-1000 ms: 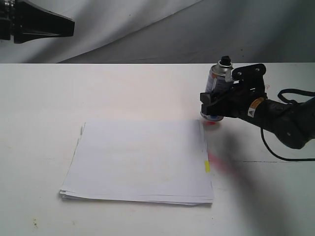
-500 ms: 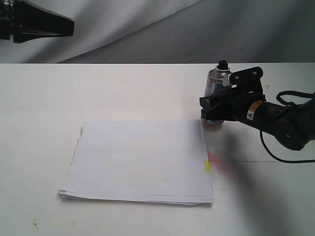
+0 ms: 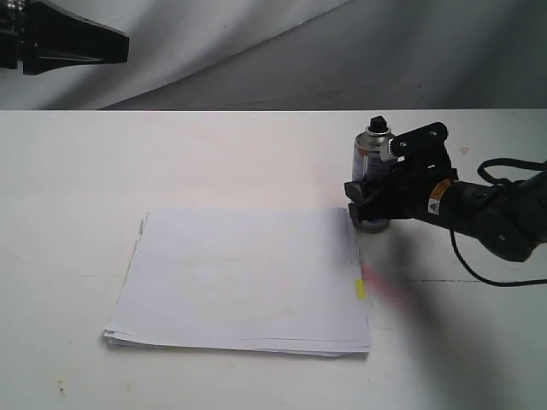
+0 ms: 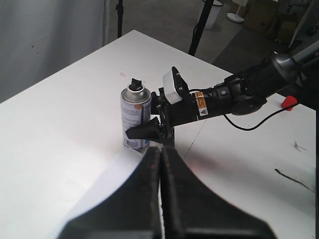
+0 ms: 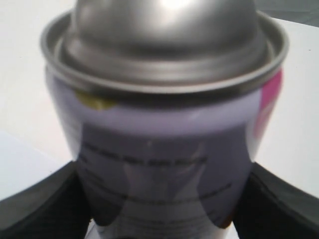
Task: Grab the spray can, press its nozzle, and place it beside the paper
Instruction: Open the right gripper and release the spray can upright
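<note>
The silver spray can (image 3: 369, 158) stands upright with its base at the table, just off the far right corner of the paper (image 3: 244, 278). Its black nozzle (image 3: 377, 129) points up. My right gripper (image 3: 366, 203) is shut on the can's lower half, one finger on each side. The right wrist view is filled by the can (image 5: 164, 124) between the dark fingers (image 5: 37, 206); the nozzle is cut off there. The left wrist view shows the can (image 4: 134, 117) and its nozzle (image 4: 134, 82). My left gripper (image 4: 160, 152) (image 3: 126, 47) is shut on nothing, high up and far from the can.
A yellow tab (image 3: 360, 289) sticks out of the paper's right edge. A pinkish smear (image 3: 385, 289) marks the table beside it. The right arm's black cable (image 3: 487, 275) loops over the table on the right. Stands (image 4: 199, 25) rise beyond the table's far edge.
The right gripper has lowered the can and carried it slightly left, down to the table by the paper's corner. The left gripper has not moved.
</note>
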